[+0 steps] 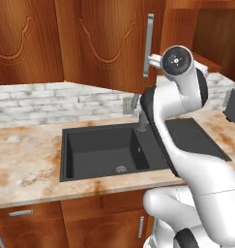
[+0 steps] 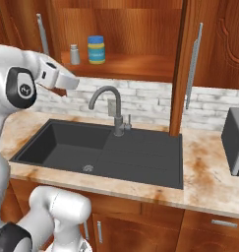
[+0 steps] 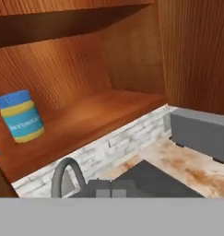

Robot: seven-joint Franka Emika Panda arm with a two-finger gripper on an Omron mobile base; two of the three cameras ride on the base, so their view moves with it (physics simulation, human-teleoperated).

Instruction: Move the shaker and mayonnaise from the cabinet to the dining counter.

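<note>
Right base view: we're facing the open cabinet (image 2: 140, 69), our pincer (image 2: 72, 84) closed and holding nothing, approaching the shelf. The shaker (image 2: 74, 54) and mayonnaise (image 2: 96, 49) are sitting just above and beyond it. Next, we're judging, open and reach for one.

A glossy white robot arm (image 1: 186, 160) made of thick, rounded tube segments, rising from the lower right of the left base view. Dark charcoal bands separate the segments at each joint. A round dark end cap (image 1: 177, 60) near the upper right carries a small white mark at its centre (a faint emblem, too small to read). In the right base view, at the left edge, a black disc joint (image 2: 21, 87) bears a pale curved logo, and a boxy white wrist block (image 2: 54, 75) shows a small dark spot on its face.
</note>
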